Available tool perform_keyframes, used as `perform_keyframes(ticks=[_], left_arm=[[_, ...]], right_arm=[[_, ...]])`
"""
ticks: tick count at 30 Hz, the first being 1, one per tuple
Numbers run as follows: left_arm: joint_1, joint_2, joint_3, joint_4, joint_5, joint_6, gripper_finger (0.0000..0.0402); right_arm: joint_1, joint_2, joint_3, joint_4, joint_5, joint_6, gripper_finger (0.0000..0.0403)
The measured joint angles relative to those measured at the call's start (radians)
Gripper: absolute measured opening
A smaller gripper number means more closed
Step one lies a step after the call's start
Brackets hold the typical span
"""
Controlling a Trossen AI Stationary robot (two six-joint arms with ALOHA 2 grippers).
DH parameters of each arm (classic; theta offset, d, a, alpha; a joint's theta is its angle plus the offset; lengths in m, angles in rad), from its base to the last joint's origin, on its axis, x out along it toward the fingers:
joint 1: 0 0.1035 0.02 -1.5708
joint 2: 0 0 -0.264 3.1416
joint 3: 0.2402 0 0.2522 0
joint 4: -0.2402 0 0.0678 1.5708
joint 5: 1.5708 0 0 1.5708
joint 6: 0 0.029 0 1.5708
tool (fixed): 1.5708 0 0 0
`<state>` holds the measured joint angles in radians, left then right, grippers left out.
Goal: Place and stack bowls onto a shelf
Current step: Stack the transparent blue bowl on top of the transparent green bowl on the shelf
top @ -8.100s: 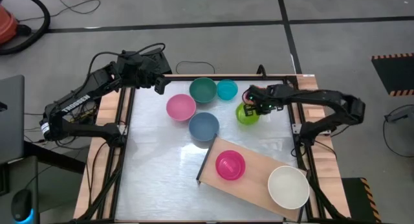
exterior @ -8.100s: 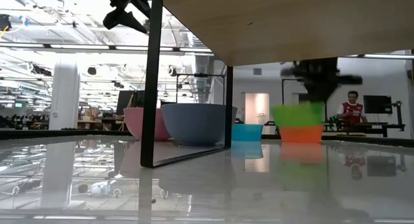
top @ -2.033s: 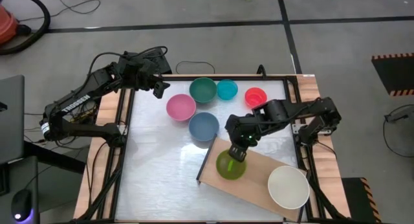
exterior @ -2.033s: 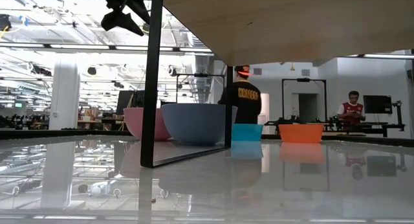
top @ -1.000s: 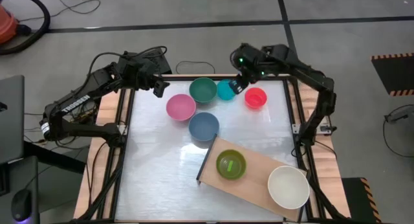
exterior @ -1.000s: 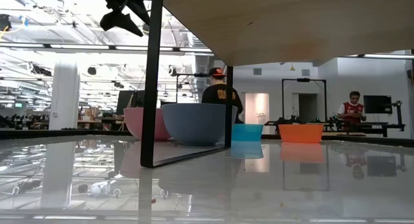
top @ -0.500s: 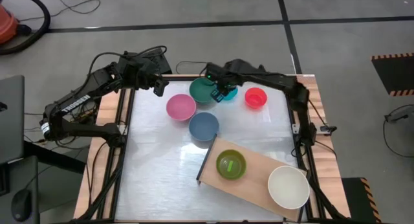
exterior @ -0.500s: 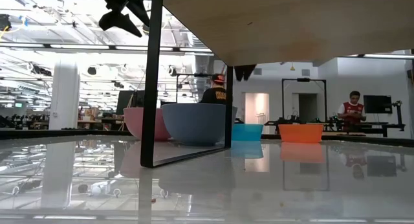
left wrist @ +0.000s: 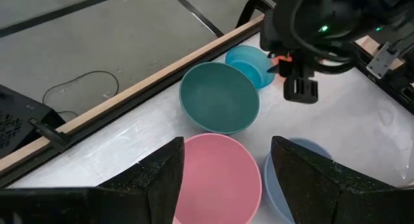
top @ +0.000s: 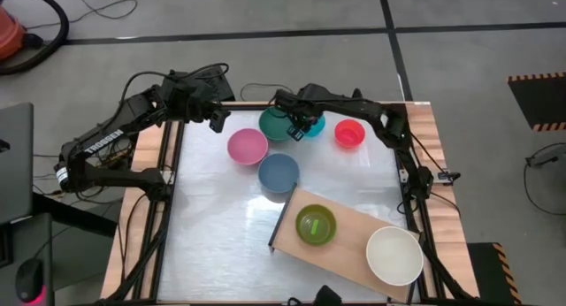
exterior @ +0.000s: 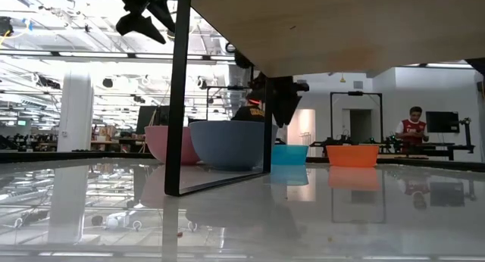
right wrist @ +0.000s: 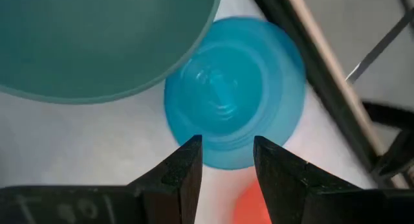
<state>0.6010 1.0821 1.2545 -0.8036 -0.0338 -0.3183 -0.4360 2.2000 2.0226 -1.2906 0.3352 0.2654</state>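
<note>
Smooth round plastic bowls sit on the glossy desk (top: 212, 244). At upper centre of the high view the right pincer (top: 301, 129) hovers over the cyan bowl (right wrist: 233, 107), fingers parted, empty, beside the teal bowl (top: 276, 122). The left pincer (top: 217, 120) waits open at upper left. The lime bowl (top: 315, 225) and white bowl (top: 393, 256) rest on the flat wooden shelf (top: 349, 222) at lower right; whatever lies beneath the lime bowl is hidden.

Both six-joint arms are matte black with angular link housings. The left arm (top: 115, 133) carries white block lettering along its long link, and loose black cables run beside its joints. The right arm (top: 371, 116) shows a small green indicator light at its wrist. The flat dark fingers (right wrist: 187, 175) have squared tips.
</note>
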Motion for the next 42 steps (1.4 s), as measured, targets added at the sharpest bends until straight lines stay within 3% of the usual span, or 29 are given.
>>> perform_keyframes(ticks=[9, 22, 26, 31, 42], left_arm=[[0.000, 0.000, 0.000, -0.001, -0.001, 0.000, 0.0219], [0.000, 0.000, 0.000, -0.001, -0.005, -0.009, 0.0219], [0.000, 0.000, 0.000, 0.000, -0.008, -0.024, 0.0219], [0.000, 0.000, 0.000, 0.000, -0.008, -0.026, 0.0219], [0.000, 0.000, 0.000, 0.000, -0.010, -0.026, 0.0219]], right_arm=[[-0.001, -0.024, -0.141, 0.140, -0.091, -0.100, 0.0166], [-0.025, -0.019, -0.241, 0.232, -0.105, -0.155, 0.0163], [-0.033, -0.019, -0.269, 0.235, -0.125, -0.142, 0.0124], [-0.037, -0.020, -0.291, 0.227, -0.123, -0.076, 0.0023], [-0.026, -0.068, -0.239, 0.171, -0.125, -0.035, 0.0023]])
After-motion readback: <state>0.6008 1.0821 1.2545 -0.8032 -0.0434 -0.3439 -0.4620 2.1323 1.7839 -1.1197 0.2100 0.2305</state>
